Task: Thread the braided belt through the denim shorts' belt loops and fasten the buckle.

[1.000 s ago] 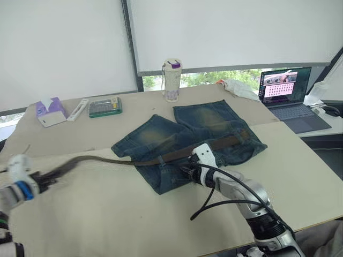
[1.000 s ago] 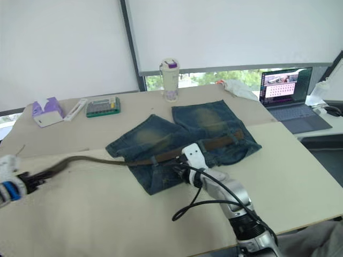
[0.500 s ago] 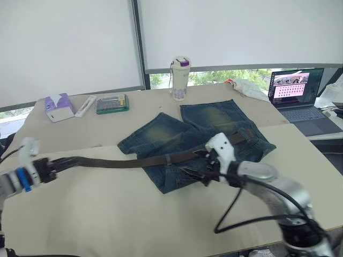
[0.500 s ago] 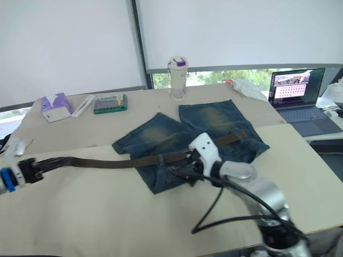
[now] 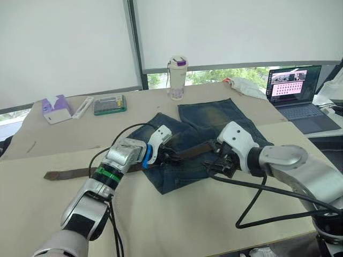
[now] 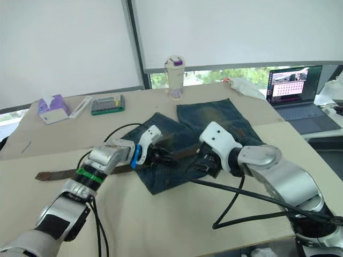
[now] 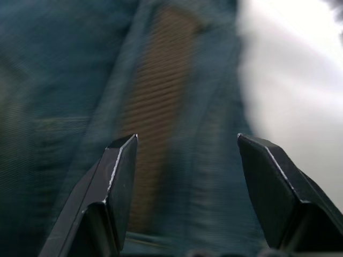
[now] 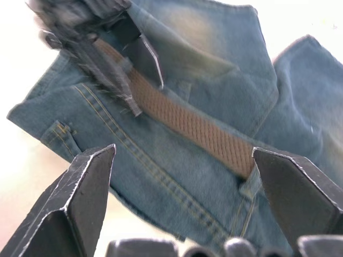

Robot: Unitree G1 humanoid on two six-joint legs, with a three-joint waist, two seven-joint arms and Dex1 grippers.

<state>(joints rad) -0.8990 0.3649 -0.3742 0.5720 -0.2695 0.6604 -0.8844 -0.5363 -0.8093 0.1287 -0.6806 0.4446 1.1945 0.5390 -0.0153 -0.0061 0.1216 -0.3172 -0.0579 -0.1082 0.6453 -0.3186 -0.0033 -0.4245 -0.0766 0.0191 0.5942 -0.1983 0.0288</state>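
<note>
Cream-coloured cloth covered the wide table [image 5: 177, 225], and the faded blue denim shorts [image 5: 206, 120] lay flat near its middle, waistband toward the robot. The long dark olive-brown braided belt [image 5: 69, 173] ran across that waistband, its free end trailing on the cloth to the robot's left; the buckle could not be made out.

The right gripper [image 8: 182, 155] hung over the waistband with its fingers spread wide, empty. The left gripper [image 7: 185, 144] hovered just above the belt, also parted and gripping nothing.

Risks, as judged:
- With neither gripper holding it, the unsecured belt could slip back out of a small upright denim belt loop [image 8: 247, 188].
- A closing grip could pinch denim together with the strap, bunching the waistband.
- The two grippers, being close together, could collide.
</note>
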